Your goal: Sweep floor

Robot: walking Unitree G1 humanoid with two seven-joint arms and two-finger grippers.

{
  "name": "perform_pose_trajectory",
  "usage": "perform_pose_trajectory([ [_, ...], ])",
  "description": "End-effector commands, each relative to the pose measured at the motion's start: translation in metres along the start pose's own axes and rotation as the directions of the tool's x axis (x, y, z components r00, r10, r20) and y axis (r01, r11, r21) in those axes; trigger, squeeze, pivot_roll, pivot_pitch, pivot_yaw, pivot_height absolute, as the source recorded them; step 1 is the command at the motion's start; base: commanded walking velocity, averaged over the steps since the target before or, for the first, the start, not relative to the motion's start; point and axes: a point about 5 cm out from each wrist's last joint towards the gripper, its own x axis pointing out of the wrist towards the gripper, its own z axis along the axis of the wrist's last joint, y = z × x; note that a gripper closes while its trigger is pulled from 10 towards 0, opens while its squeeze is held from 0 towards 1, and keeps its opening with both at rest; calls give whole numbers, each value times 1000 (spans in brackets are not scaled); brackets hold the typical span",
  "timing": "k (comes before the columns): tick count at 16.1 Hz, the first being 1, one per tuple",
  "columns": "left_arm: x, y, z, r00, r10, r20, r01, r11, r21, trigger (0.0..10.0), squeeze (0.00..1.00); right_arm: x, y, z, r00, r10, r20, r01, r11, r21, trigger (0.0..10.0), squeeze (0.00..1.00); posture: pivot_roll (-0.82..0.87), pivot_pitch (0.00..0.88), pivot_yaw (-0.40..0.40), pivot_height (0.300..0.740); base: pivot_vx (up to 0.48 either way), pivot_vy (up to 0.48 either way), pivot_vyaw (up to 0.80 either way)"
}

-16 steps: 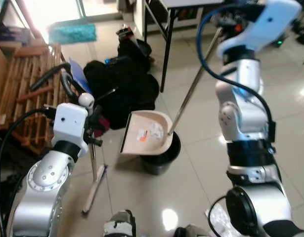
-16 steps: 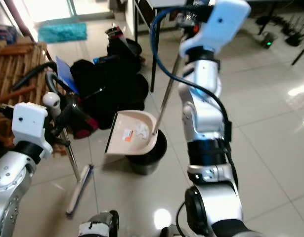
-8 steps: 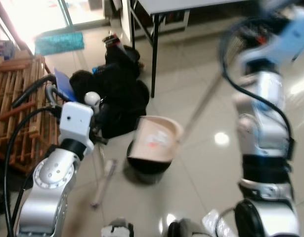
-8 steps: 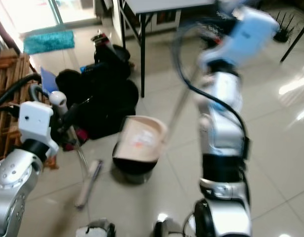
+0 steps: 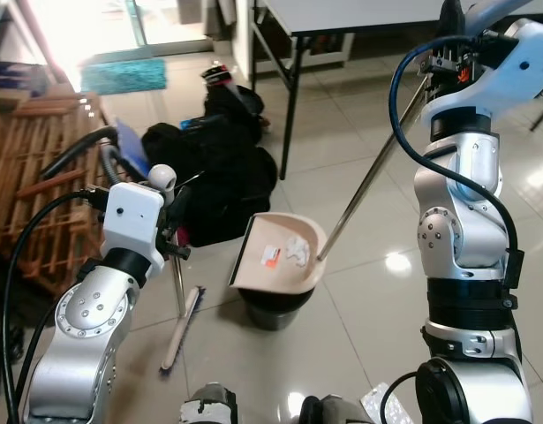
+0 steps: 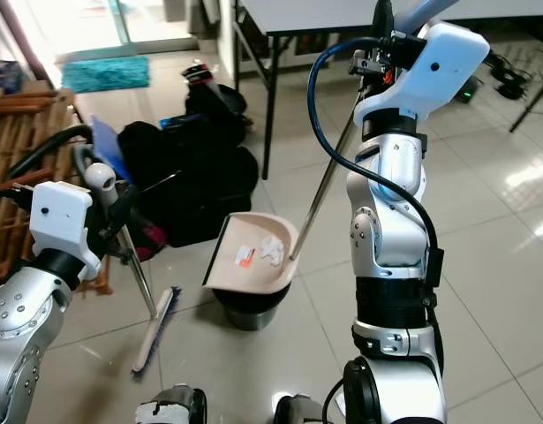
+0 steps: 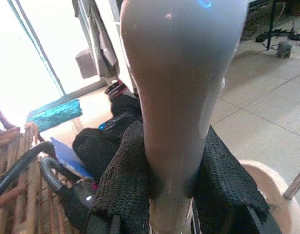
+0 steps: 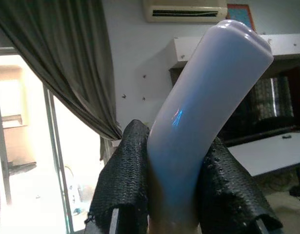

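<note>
My left gripper (image 5: 171, 237) is shut on the metal shaft of a broom just under its white knob (image 5: 162, 176). The broom's brush head (image 5: 184, 325) rests on the tiled floor. In the left wrist view, black padded fingers (image 7: 124, 192) clamp the pale handle (image 7: 176, 97). My right gripper (image 6: 382, 19), raised high, is shut on the long metal handle (image 5: 370, 179) of a beige dustpan (image 5: 269, 265). The pan is tilted over a black bin (image 5: 273, 309) and holds white crumpled scraps (image 5: 296, 250). The right wrist view shows the fingers (image 8: 128, 180) gripping the handle's pale end (image 8: 198, 112).
A pile of black bags (image 5: 220, 172) lies behind the bin, beside a black table leg (image 5: 293, 106). A wooden slatted rack (image 5: 37, 172) and a vacuum hose (image 5: 81, 146) stand at the left. A teal mat (image 5: 123, 75) lies by the bright doorway.
The whole view swung and blurred half a second ago and is steady now. Both grips are unchanged, and the dustpan still hangs over the bin.
</note>
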Motion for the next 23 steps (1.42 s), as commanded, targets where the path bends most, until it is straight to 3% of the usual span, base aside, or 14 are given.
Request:
perform_pose_trajectory([
  [1, -3, 2, 7, 1000, 7, 26, -8, 1000, 16, 10000, 0, 7, 10, 13, 995, 38, 91, -38, 999, 0, 10000, 0, 222, 147, -32, 740, 0, 0, 0],
  [5, -6, 2, 6, 1000, 18, 22, -18, 1000, 19, 10000, 0, 7, 35, 4, 980, 161, 121, -157, 987, -37, 10000, 0, 231, 158, -39, 740, 0, 0, 0],
  [12, -9, 3, 6, 1000, 21, 14, -21, 1000, 21, 10000, 0, 4, 62, -6, 940, 272, 206, -244, 958, -149, 10000, 0, 235, 174, -38, 740, 0, 0, 0],
  [17, -9, 3, 6, 1000, 20, 12, -20, 1000, 18, 10000, 0, -19, 92, -11, 847, 481, 229, -426, 869, -251, 10000, 0, 230, 179, -39, 740, 0, 0, 0],
  [18, -9, 2, 5, 1000, 17, 11, -18, 1000, 16, 10000, 0, -31, 102, -15, 803, 551, 227, -488, 827, -280, 10000, 0, 230, 179, -39, 740, 0, 0, 0],
  [21, -9, 2, 5, 1000, 15, 9, -15, 1000, 14, 10000, 0, -45, 111, -16, 756, 618, 217, -557, 781, -283, 10000, 0, 231, 179, -36, 740, 0, 0, 0],
  [23, -9, 2, 5, 1000, 16, 8, -16, 1000, 14, 10000, 0, -48, 112, -15, 745, 632, 216, -573, 770, -280, 10000, 0, 231, 179, -37, 740, 0, 0, 0],
])
